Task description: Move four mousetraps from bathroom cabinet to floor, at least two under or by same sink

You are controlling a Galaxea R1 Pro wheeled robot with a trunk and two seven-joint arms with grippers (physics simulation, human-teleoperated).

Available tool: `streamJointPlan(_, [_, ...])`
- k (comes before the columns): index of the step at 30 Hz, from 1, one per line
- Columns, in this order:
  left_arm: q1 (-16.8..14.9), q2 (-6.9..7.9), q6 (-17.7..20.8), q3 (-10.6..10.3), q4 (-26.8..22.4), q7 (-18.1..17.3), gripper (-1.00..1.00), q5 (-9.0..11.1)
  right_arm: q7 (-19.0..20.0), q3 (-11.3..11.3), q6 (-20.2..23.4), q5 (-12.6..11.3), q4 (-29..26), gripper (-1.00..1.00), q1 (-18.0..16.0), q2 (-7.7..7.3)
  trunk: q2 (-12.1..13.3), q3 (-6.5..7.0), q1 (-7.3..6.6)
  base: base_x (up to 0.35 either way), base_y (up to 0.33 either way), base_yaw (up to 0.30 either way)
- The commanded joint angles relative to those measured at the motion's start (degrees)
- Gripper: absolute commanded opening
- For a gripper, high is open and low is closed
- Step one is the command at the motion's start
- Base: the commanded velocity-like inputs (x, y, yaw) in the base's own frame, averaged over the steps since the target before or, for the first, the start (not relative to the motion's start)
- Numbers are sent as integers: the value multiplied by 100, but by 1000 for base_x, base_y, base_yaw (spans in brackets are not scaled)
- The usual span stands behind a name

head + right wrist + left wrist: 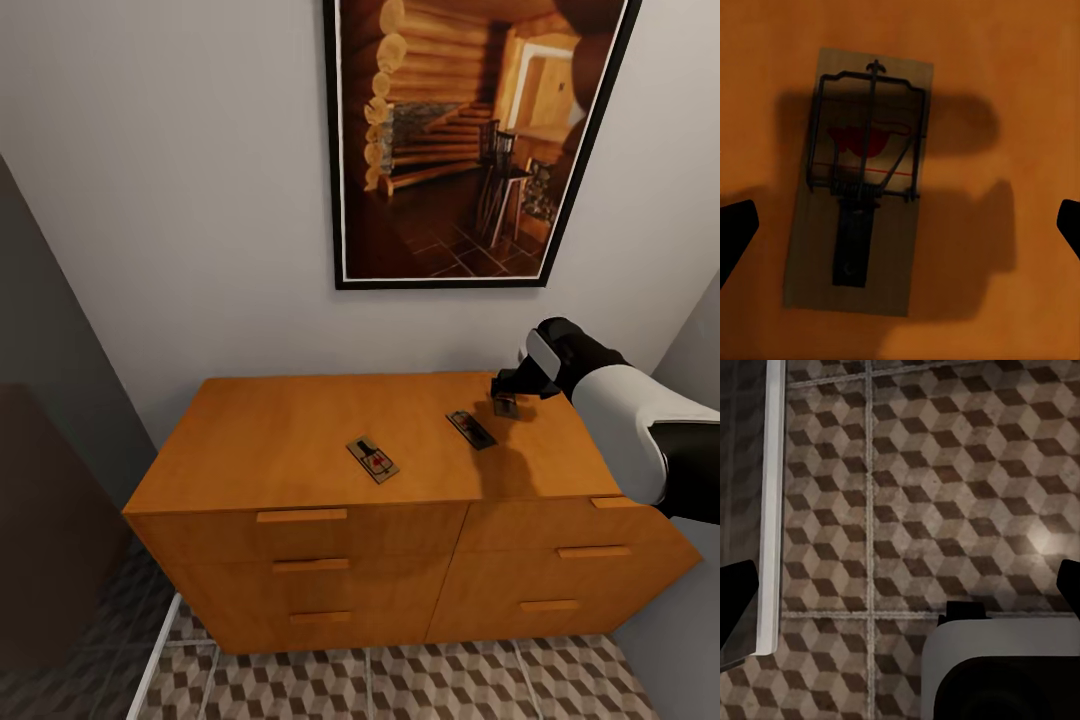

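Note:
Three mousetraps lie on the flat top of the orange-brown cabinet (270, 440): one near the middle (372, 459), one to its right (470, 429), and one at the back right (506, 405). My right gripper (512, 388) hovers just above that last one. In the right wrist view this mousetrap (862, 180) lies flat between the wide-open fingertips of my right gripper (900, 229), untouched. My left gripper (900, 589) is open and empty, pointing down at the cube-patterned bathroom floor (945, 472). The sink is out of view.
A large framed picture (480, 140) hangs on the wall above the cabinet. A dark panel (50, 480) stands to the left, with a white strip (155, 650) along the floor (400, 690). My white base (997, 660) shows below the left gripper.

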Motion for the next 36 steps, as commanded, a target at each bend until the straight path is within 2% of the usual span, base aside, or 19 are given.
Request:
streamJointPlan(1, [-9, -2, -30, -49, 22, 15, 100, 30, -38, 35, 22, -63, -6, 100, -2, -3, -3, -5, 0, 0, 0, 0])
streamJointPlan(17, [-9, -2, -32, -48, 22, 15, 100, 30, 177, 35, 22, -63, -2, 100, -2, -11, -3, -5, 0, 0, 0, 0])
streamJointPlan(36, [-10, -2, -32, -46, 22, 16, 100, 30, 220, 33, 22, -63, 13, 100, -3, -12, -3, -5, 0, 0, 0, 0])
